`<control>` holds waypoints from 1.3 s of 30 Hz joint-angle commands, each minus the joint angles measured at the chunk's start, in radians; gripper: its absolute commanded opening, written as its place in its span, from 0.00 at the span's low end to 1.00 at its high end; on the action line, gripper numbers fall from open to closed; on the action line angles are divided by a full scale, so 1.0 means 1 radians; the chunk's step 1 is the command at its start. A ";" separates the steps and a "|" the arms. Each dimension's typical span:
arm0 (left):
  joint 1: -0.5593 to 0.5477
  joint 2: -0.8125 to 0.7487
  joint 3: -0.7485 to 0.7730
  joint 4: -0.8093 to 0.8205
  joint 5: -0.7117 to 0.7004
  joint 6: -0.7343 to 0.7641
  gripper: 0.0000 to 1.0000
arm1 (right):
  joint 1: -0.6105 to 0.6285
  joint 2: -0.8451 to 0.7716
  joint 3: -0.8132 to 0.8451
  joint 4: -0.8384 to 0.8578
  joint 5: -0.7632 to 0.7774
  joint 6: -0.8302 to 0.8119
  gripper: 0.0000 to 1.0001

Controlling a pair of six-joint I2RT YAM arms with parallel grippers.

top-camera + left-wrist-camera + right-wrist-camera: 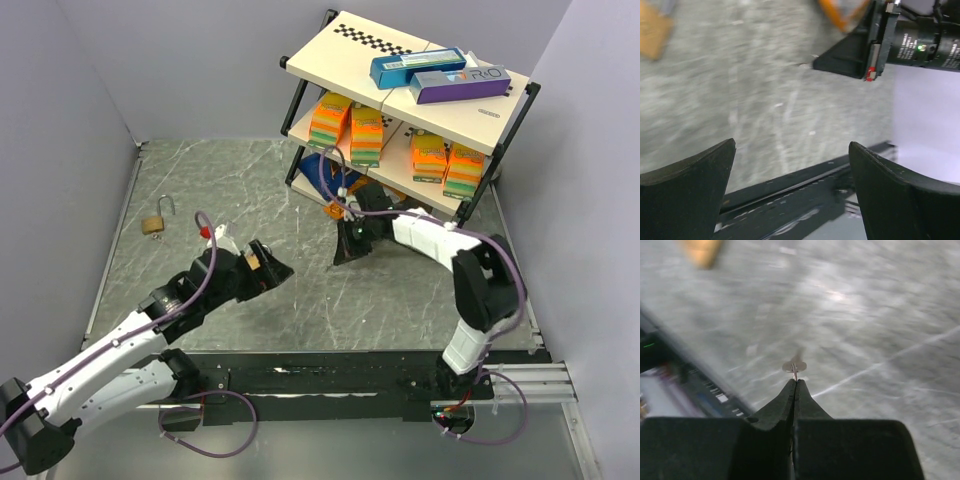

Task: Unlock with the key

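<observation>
With the key (795, 366) pinched in the closed right gripper (795, 382) and the left gripper (792, 145) open and empty, the next move is probably handing the key to the left gripper.

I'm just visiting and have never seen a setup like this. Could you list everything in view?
table: one, grey marbled, under everything
padlock: one, brass with a silver loop, lying on the table's left side
key: one, tiny and silvery, pinched in the right gripper
shelf: one, pale boards on a black frame, far right corner
blue box: one, on the top board
purple box: one, beside the blue box
orange boxes: four stacks, orange and green, lower board
left gripper: one, black, open and empty, over the table
right gripper: one, black, shut, near the shelf's foot
</observation>
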 commanded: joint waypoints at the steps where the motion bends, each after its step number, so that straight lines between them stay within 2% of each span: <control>1: -0.003 0.040 0.033 0.260 0.135 0.048 0.99 | 0.004 -0.157 0.080 -0.029 -0.171 0.008 0.00; 7: -0.004 0.180 0.050 0.527 0.374 0.090 0.99 | 0.016 -0.263 0.098 -0.003 -0.471 0.095 0.00; 12: -0.009 0.203 0.057 0.696 0.439 0.094 0.99 | 0.018 -0.364 0.092 0.009 -0.528 0.164 0.00; 19: -0.015 0.200 0.027 0.745 0.453 0.082 0.98 | 0.019 -0.437 0.066 0.066 -0.560 0.278 0.00; 23: -0.016 0.201 0.007 0.785 0.478 0.064 0.83 | 0.019 -0.446 0.071 0.070 -0.571 0.304 0.00; 27: -0.024 0.198 0.002 0.821 0.501 0.070 0.73 | 0.019 -0.458 0.081 0.095 -0.575 0.333 0.00; 29: -0.027 0.201 0.002 0.827 0.505 0.070 0.63 | 0.021 -0.457 0.090 0.084 -0.574 0.335 0.00; 39: -0.030 0.183 -0.022 0.805 0.466 0.061 0.49 | 0.019 -0.464 0.097 0.086 -0.563 0.352 0.00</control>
